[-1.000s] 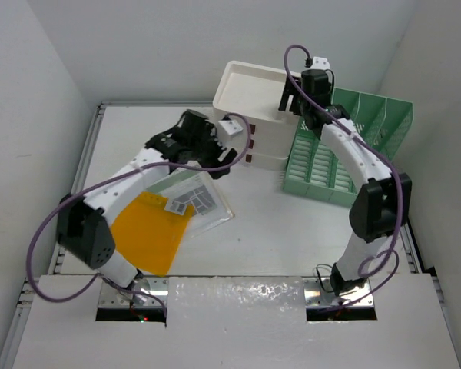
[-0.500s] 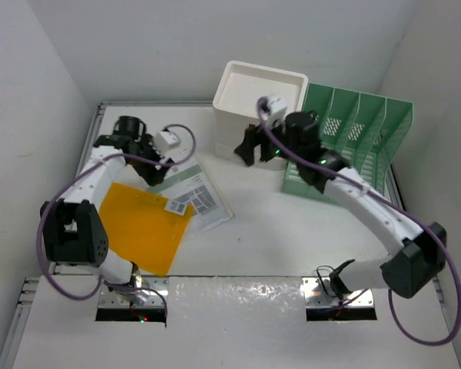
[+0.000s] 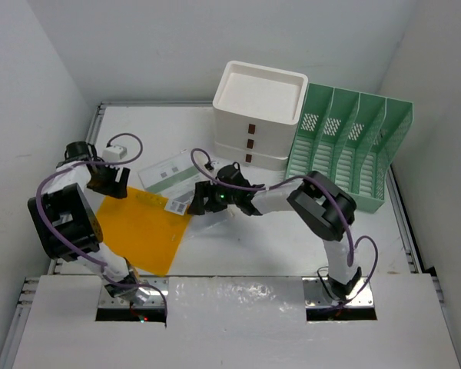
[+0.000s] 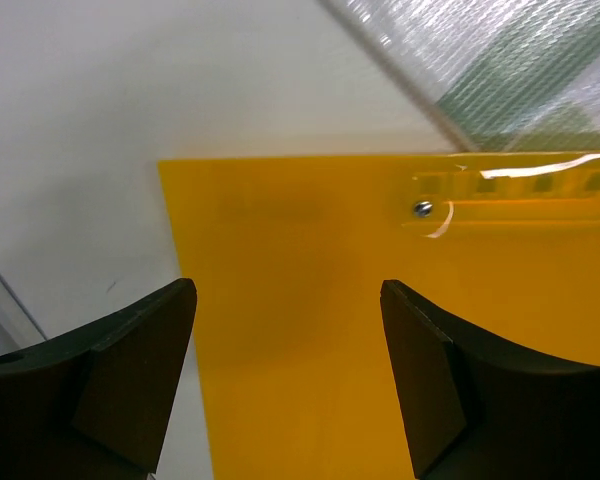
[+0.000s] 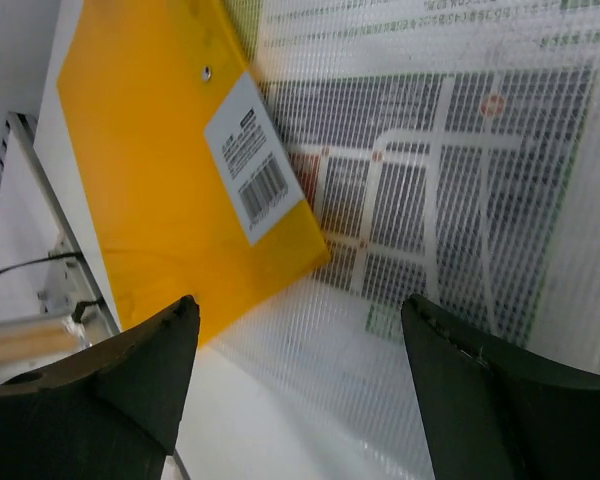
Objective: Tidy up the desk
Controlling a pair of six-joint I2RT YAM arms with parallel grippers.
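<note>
The desk is a white tabletop with metal rails. A yellow folder with a barcode label lies flat at its left. A clear mesh pouch holding a printed sheet lies partly under the folder's far right corner. My left gripper is open and empty, low over the folder's far left corner. My right gripper is open and empty, low over the pouch where it meets the folder.
A white three-drawer box stands at the back centre. A green slotted file rack stands right of it. A metal rail runs along the desk's left edge, close to my left gripper.
My left arm swung from the centre to the folder's far left corner. My right arm came down from the drawer box to the pouch. The pouch has stayed where it was.
</note>
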